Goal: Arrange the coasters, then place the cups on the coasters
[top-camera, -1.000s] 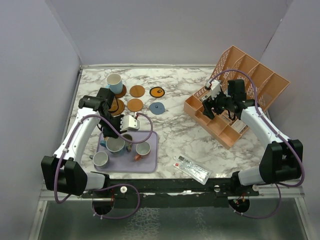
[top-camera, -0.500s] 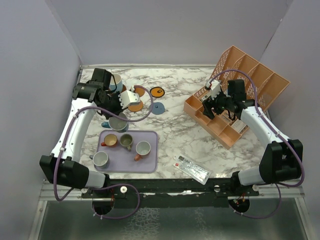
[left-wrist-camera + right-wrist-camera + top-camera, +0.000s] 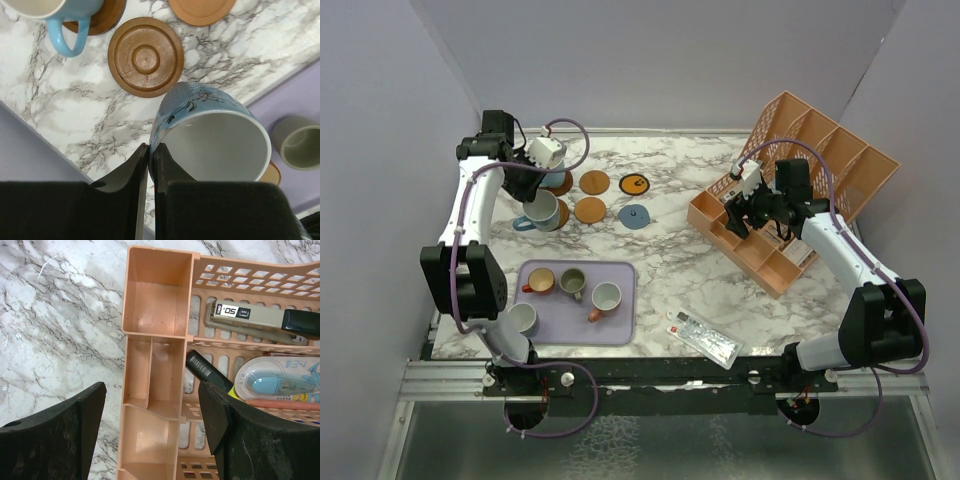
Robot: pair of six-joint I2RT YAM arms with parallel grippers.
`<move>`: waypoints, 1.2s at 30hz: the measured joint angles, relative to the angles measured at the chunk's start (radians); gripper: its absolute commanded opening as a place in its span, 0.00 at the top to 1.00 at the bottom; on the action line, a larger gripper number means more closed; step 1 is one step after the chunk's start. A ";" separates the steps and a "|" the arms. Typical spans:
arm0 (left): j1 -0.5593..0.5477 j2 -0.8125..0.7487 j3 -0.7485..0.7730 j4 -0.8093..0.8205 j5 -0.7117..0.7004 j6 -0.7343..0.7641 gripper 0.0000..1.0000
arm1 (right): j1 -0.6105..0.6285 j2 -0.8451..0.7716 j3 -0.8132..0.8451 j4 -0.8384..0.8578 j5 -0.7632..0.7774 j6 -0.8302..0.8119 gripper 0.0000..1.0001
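My left gripper (image 3: 150, 150) (image 3: 536, 196) is shut on the rim of a light blue patterned cup (image 3: 215, 135) (image 3: 543, 211). It holds the cup just beside a bare dark brown coaster (image 3: 146, 56). Another light blue cup (image 3: 65, 10) stands on the second dark brown coaster (image 3: 107, 17). Two tan-orange coasters (image 3: 594, 182) (image 3: 590, 209), an orange one with a black mark (image 3: 634, 184) and a grey-blue one (image 3: 635, 216) lie to the right. Orange (image 3: 538, 282), olive (image 3: 572, 282), salmon-handled (image 3: 606, 297) and grey-white (image 3: 522, 318) cups are on the tray. My right gripper (image 3: 152, 390) (image 3: 737, 216) hangs open over the organiser.
The lavender tray (image 3: 620, 325) lies at the front left. The orange slotted organiser (image 3: 820, 150) with a stapler (image 3: 260, 317) and pens fills the back right. A clear packet (image 3: 703, 338) lies near the front edge. The enclosure's left wall is close to my left arm.
My left arm has carried the patterned blue cup from the tray back and left to the coasters. The right arm has not moved.
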 measured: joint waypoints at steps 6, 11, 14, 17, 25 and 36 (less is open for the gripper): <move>0.040 0.112 0.042 0.031 0.002 -0.020 1.00 | 0.000 0.000 0.000 0.000 0.000 0.000 0.24; 0.047 0.204 0.098 0.045 0.011 -0.020 1.00 | 0.000 -0.001 0.000 0.000 0.000 0.000 0.24; 0.059 0.252 0.139 0.054 0.016 -0.021 1.00 | 0.000 -0.007 0.000 0.000 0.000 0.001 0.24; 0.076 0.290 0.172 0.063 0.018 -0.022 1.00 | 0.000 -0.031 0.000 0.002 -0.001 0.010 0.24; 0.093 0.336 0.204 0.067 0.022 -0.022 1.00 | -0.026 -0.113 -0.001 0.040 -0.001 0.060 0.23; 0.093 0.366 0.257 0.066 0.045 -0.022 1.00 | -0.069 -0.146 -0.008 0.087 -0.002 0.105 0.22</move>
